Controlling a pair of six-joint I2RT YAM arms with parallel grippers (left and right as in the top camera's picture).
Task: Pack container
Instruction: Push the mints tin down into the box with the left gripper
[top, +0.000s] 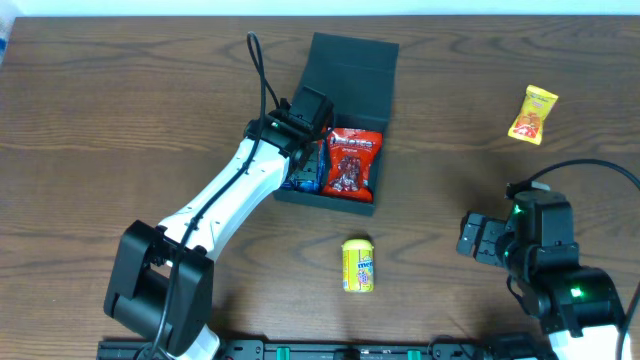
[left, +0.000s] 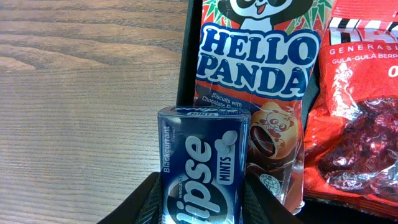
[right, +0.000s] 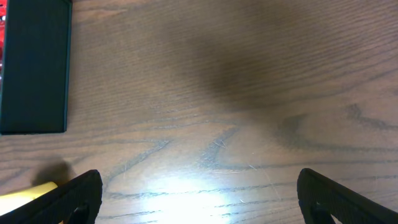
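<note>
The wooden table (top: 120, 120) is stretching across the whole scene. The dark container (top: 352, 60) is sitting open near its far middle, its flap lid leaning back. The right gripper (right: 199, 193) is hovering over bare wood at the near right, its jaws spread wide with nothing between them. Inside the container a red candy bag (top: 352, 160) is lying on the right, with a Hello Panda biscuit packet (left: 255, 62) beside it. The left gripper (left: 202, 199) is pinching an Eclipse mints box (left: 202, 168) at the container's left side. A yellow tub (top: 358, 265) is lying in front of the container, and a small yellow packet (top: 532, 115) is lying well apart, far right.
</note>
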